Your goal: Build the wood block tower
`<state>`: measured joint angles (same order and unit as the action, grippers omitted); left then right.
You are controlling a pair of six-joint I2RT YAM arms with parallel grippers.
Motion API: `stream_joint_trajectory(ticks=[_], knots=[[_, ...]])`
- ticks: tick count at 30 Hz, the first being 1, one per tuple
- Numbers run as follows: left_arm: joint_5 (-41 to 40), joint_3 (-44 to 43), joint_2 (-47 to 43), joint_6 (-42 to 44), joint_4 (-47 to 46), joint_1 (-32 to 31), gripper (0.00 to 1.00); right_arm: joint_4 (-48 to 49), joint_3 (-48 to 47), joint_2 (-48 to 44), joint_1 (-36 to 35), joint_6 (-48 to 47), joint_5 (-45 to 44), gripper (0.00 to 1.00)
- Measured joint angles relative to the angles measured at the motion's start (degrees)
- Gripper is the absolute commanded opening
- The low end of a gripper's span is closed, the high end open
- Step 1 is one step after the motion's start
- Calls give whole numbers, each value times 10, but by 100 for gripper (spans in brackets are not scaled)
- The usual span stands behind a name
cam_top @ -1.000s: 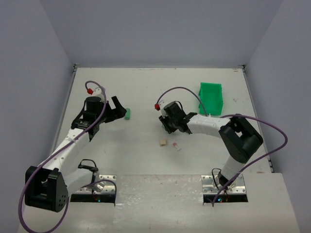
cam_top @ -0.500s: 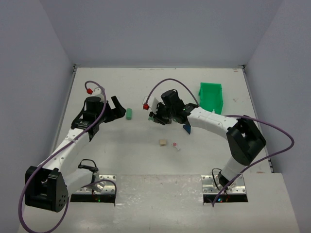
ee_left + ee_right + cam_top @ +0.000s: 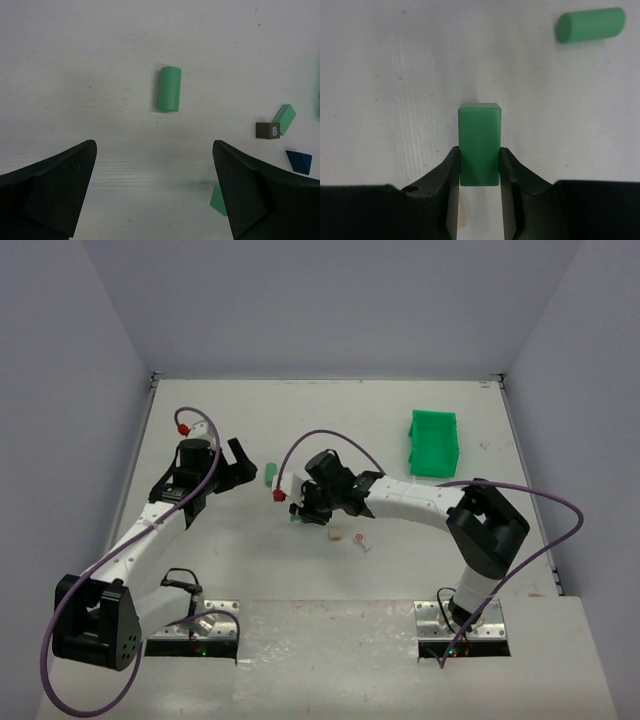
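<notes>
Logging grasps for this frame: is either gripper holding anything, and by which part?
The right gripper pinches a green rectangular block by its long side faces, near one end. The left gripper is open and empty.

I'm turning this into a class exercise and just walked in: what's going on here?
The right gripper is shut on a green block near the middle of the table. The left gripper is open, with a green cylinder lying on its side ahead of it. A tan block and a blue wedge lie loose; no tower stands yet.
</notes>
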<state>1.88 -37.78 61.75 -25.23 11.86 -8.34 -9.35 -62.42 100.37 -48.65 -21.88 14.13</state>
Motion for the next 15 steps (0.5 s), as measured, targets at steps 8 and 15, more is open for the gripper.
stream_joint_trajectory(ticks=[8, 15], knots=[[-9, 0, 24, -7, 0, 0, 100, 10, 52, -5, -71, 30, -55, 10], [-11, 0, 28, -8, 1, 0, 100, 16, 50, 24, -89, 60, -97, 12]])
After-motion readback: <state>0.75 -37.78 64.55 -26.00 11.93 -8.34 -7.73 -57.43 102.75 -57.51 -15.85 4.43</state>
